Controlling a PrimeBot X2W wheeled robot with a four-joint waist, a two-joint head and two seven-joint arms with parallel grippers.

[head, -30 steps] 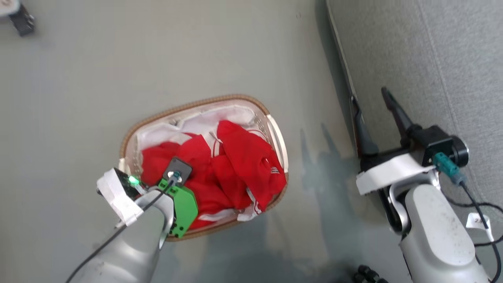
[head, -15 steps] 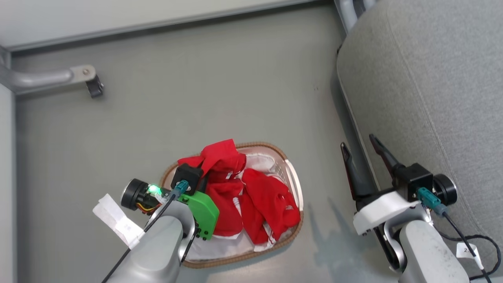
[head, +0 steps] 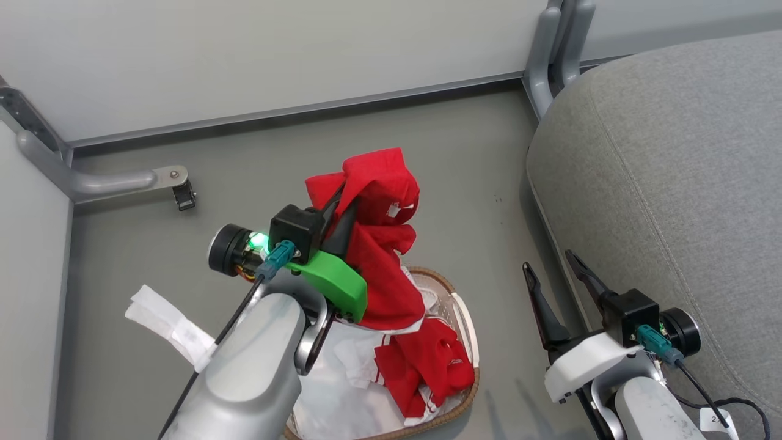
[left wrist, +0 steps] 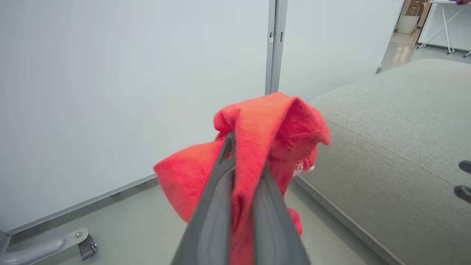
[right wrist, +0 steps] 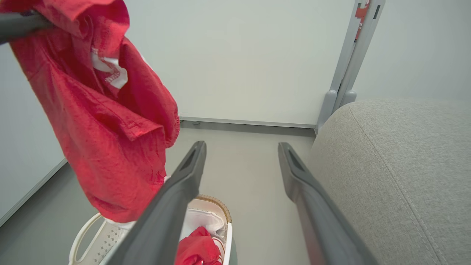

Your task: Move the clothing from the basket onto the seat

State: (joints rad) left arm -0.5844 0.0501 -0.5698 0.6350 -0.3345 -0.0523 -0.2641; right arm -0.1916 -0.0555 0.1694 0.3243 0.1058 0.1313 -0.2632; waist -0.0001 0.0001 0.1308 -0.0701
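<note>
The left tool [head: 345, 205] is pinched shut on a bright red fabric garment [head: 382, 244] with white trim, which now hangs from its fingers above the oval white perforated plastic basket [head: 474, 360] with a brown woven rim. A second ago that garment lay heaped in the basket with the tool down among the folds; half a second ago it was only partly raised. Its lower hem hangs close to the basket's far rim, and it cannot be told whether it is fully clear. The second red garment [head: 427, 366] lies in the basket on the white liner [head: 342, 379]. The right tool [head: 547, 260] stays spread wide and empty, just beside the edge of the large grey fabric-upholstered seat [head: 672, 183]. The first lift looks done. Passing the garment rightward to the open right tool likely comes next, then the other garment.
</note>
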